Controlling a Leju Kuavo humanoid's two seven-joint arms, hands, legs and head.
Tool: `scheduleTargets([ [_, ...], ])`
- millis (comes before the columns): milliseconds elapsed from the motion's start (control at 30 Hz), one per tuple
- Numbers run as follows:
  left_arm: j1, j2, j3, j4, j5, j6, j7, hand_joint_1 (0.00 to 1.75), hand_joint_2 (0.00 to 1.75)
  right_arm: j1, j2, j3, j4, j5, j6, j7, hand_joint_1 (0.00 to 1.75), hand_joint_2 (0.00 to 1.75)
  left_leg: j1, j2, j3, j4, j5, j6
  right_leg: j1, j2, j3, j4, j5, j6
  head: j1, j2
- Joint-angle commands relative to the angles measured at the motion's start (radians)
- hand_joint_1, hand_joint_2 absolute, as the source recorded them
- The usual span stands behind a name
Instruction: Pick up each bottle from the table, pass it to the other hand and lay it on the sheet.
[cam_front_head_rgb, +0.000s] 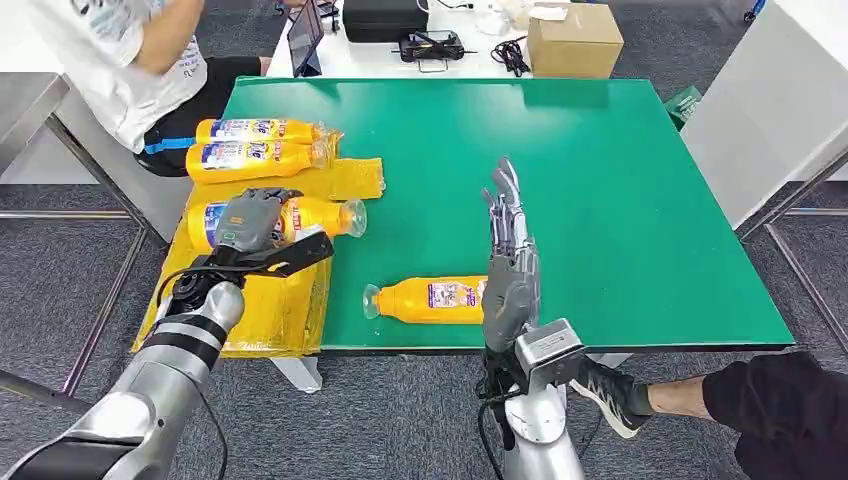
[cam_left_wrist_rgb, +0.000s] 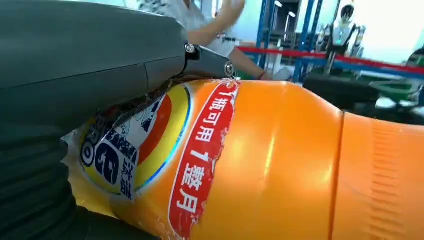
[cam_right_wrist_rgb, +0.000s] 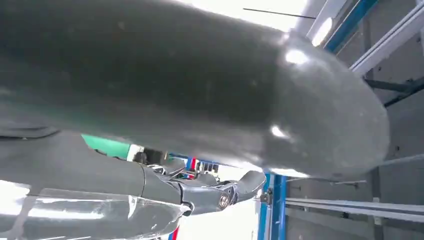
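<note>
Your left robot hand (cam_front_head_rgb: 250, 222) wraps the bottle (cam_front_head_rgb: 310, 217) to lay it on the yellow sheet (cam_front_head_rgb: 270, 300); your right robot hand (cam_front_head_rgb: 510, 255) stands up, fingers apart, holding nothing, beside the last bottle (cam_front_head_rgb: 430, 299) on the green counter (cam_front_head_rgb: 620, 200)

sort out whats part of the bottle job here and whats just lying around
Job: bottle in left hand; left hand; right hand; bottle on the mat; two laid bottles; yellow sheet.
Lying about: cardboard box; tablet; cables.

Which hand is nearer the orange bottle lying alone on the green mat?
Right. The right hand stands open, fingers up, just beside that bottle; the left hand is off over the yellow sheet, resting on another bottle.
</note>
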Motion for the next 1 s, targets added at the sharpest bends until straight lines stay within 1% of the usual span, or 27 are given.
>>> scheduleTargets([
  [33,-0.132,0.081,-0.097,0.284,0.079,-0.160,-0.022,1.75,1.75,-0.038,-0.017,0.011,0.111,-0.001,0.026,0.006,0.00,0.00,0.001,0.003,0.005,-0.001,-0.002,-0.001,0.001,0.003,0.004,-0.001,0.000,-0.002,0.000,0.000],
  [67,-0.149,0.094,-0.090,0.317,0.102,-0.200,-0.028,1.75,1.75,-0.043,-0.017,0.014,0.126,-0.003,0.029,0.004,0.00,0.00,0.001,0.003,0.006,0.000,-0.002,-0.001,0.001,0.003,0.005,-0.001,-0.001,-0.002,0.000,0.000],
  [100,-0.164,0.112,-0.106,0.343,0.099,-0.218,-0.029,1.75,1.75,-0.046,-0.018,0.017,0.139,-0.008,0.034,0.003,0.00,0.00,0.001,0.002,0.002,0.000,-0.001,-0.001,0.001,0.002,0.001,-0.001,0.000,-0.001,0.000,0.000],
  [133,-0.187,0.131,-0.135,0.376,0.087,-0.250,-0.023,1.75,1.75,-0.051,-0.018,0.022,0.159,-0.011,0.036,0.001,0.00,0.00,0.001,0.004,0.005,0.000,-0.002,-0.001,0.001,0.004,0.005,-0.001,-0.001,-0.002,0.000,0.000],
  [233,-0.193,0.149,-0.122,0.402,0.131,-0.313,-0.042,1.75,1.75,-0.062,-0.020,0.035,0.201,-0.016,0.041,-0.003,0.00,0.00,0.002,0.005,0.006,0.000,-0.002,-0.002,0.002,0.004,0.005,0.000,-0.001,-0.003,0.000,0.000],
  [300,-0.185,0.152,-0.131,0.407,0.138,-0.323,-0.039,1.75,1.75,-0.068,-0.021,0.043,0.223,-0.015,0.040,-0.003,0.00,0.00,0.001,0.006,0.007,-0.001,-0.002,-0.002,0.002,0.005,0.005,0.000,-0.001,-0.003,0.000,0.000],
  [333,-0.180,0.151,-0.136,0.412,0.140,-0.331,-0.032,1.75,1.75,-0.069,-0.020,0.046,0.234,-0.019,0.044,-0.001,0.00,0.00,0.001,0.004,0.005,-0.001,-0.002,-0.001,0.001,0.004,0.004,-0.001,0.000,-0.002,0.000,0.000],
  [367,-0.175,0.149,-0.134,0.415,0.152,-0.342,-0.030,1.75,1.75,-0.072,-0.021,0.050,0.244,-0.019,0.044,-0.001,0.00,0.00,0.002,0.005,0.008,-0.001,-0.003,-0.002,0.002,0.004,0.006,-0.001,-0.002,-0.003,0.000,0.000],
  [400,-0.167,0.146,-0.114,0.418,0.186,-0.361,-0.037,1.75,1.75,-0.076,-0.022,0.054,0.255,-0.019,0.045,-0.001,0.00,0.00,0.001,0.003,0.004,-0.001,-0.001,-0.001,0.001,0.003,0.003,0.000,-0.001,-0.002,0.000,0.000],
  [467,-0.137,0.143,-0.093,0.412,0.224,-0.351,-0.049,1.75,1.75,-0.083,-0.022,0.062,0.277,-0.018,0.045,-0.001,0.00,0.00,0.002,0.005,0.010,-0.002,-0.003,-0.002,0.002,0.004,0.009,-0.002,-0.002,-0.003,0.000,0.000],
  [500,-0.126,0.141,-0.082,0.413,0.240,-0.348,-0.051,1.75,1.75,-0.083,-0.022,0.063,0.284,-0.018,0.045,0.001,0.00,0.00,0.001,0.004,0.007,-0.002,-0.002,-0.001,0.001,0.004,0.006,-0.001,-0.001,-0.002,0.000,0.000],
  [533,-0.112,0.139,-0.080,0.411,0.249,-0.336,-0.052,1.75,1.75,-0.084,-0.022,0.065,0.292,-0.019,0.045,0.002,0.00,0.00,0.001,0.005,0.010,-0.003,-0.003,-0.001,0.001,0.005,0.009,-0.002,-0.001,-0.002,0.000,0.000],
  [567,-0.106,0.137,-0.080,0.411,0.253,-0.329,-0.052,1.66,1.75,-0.084,-0.022,0.067,0.295,-0.018,0.046,0.002,0.00,0.00,0.001,0.005,0.009,-0.003,-0.002,-0.001,0.000,0.005,0.007,-0.002,-0.001,-0.002,0.000,0.000],
  [600,-0.102,0.137,-0.078,0.413,0.261,-0.328,-0.052,1.10,1.75,-0.085,-0.022,0.069,0.297,-0.018,0.046,0.002,0.00,0.00,0.001,0.006,0.009,-0.003,-0.002,-0.001,0.001,0.006,0.008,-0.002,-0.001,-0.002,0.000,0.000],
  [633,-0.096,0.136,-0.073,0.413,0.273,-0.333,-0.060,0.21,1.75,-0.087,-0.021,0.070,0.303,-0.020,0.047,0.004,0.00,0.00,0.000,0.004,0.008,-0.003,-0.002,-0.001,0.000,0.004,0.007,-0.002,-0.001,-0.002,0.000,0.000],
  [667,-0.092,0.136,-0.071,0.412,0.278,-0.335,-0.062,0.07,1.75,-0.088,-0.020,0.071,0.305,-0.020,0.047,0.004,0.00,0.00,0.001,0.005,0.010,-0.003,-0.002,-0.002,0.001,0.005,0.009,-0.002,-0.001,-0.003,0.000,0.000],
  [700,-0.087,0.135,-0.069,0.410,0.290,-0.344,-0.071,0.00,1.75,-0.090,-0.020,0.072,0.311,-0.020,0.047,0.005,0.00,0.00,0.000,0.004,0.007,-0.002,-0.001,-0.001,0.000,0.004,0.006,-0.001,0.000,-0.002,0.000,0.000],
  [733,-0.082,0.133,-0.060,0.411,0.304,-0.350,-0.076,0.00,0.00,-0.092,-0.019,0.072,0.314,-0.020,0.047,0.007,0.00,0.00,0.001,0.005,0.011,-0.003,-0.002,-0.001,0.000,0.005,0.009,-0.003,-0.001,-0.003,0.000,0.000],
  [767,-0.082,0.133,-0.060,0.411,0.304,-0.350,-0.076,0.00,0.00,-0.092,-0.019,0.072,0.314,-0.020,0.047,0.007,0.00,0.00,0.000,0.004,0.007,-0.002,-0.001,-0.001,0.000,0.004,0.006,-0.001,0.000,-0.002,0.000,0.000],
  [800,-0.082,0.133,-0.060,0.411,0.304,-0.350,-0.076,0.00,0.00,-0.092,-0.019,0.072,0.314,-0.020,0.047,0.007,0.00,0.00,0.001,0.005,0.009,-0.002,-0.002,-0.001,0.001,0.005,0.008,-0.002,-0.001,-0.002,0.000,0.000],
  [833,-0.082,0.133,-0.060,0.411,0.304,-0.350,-0.076,0.00,0.00,-0.092,-0.019,0.072,0.314,-0.020,0.047,0.007,0.00,0.00,0.001,0.002,0.005,-0.001,-0.001,-0.001,0.001,0.002,0.004,-0.001,0.000,-0.001,0.000,0.000],
  [867,-0.082,0.133,-0.060,0.411,0.304,-0.350,-0.076,0.00,0.00,-0.092,-0.019,0.072,0.314,-0.020,0.047,0.007,0.00,0.00,0.001,0.002,0.007,-0.001,-0.002,-0.001,0.001,0.002,0.006,-0.001,-0.001,-0.002,0.000,0.000],
  [900,-0.082,0.133,-0.060,0.411,0.304,-0.350,-0.076,0.00,0.00,-0.092,-0.019,0.072,0.314,-0.020,0.047,0.007,0.00,0.00,0.000,0.001,0.005,-0.002,-0.001,-0.001,0.000,0.001,0.005,-0.001,-0.001,-0.001,0.002,0.000],
  [933,-0.082,0.133,-0.060,0.411,0.304,-0.350,-0.076,0.00,0.00,-0.092,-0.019,0.072,0.314,-0.020,0.047,0.007,0.00,0.00,0.001,0.002,0.008,-0.002,-0.002,-0.001,0.000,0.002,0.007,-0.001,-0.001,-0.002,0.000,0.000],
  [1000,-0.080,0.133,-0.052,0.406,0.322,-0.370,-0.091,0.00,0.00,-0.095,-0.019,0.072,0.318,-0.021,0.048,0.009,0.00,0.00,0.001,0.003,0.008,-0.002,-0.002,-0.001,0.000,0.004,0.007,-0.001,-0.001,-0.002,0.000,0.000],
])
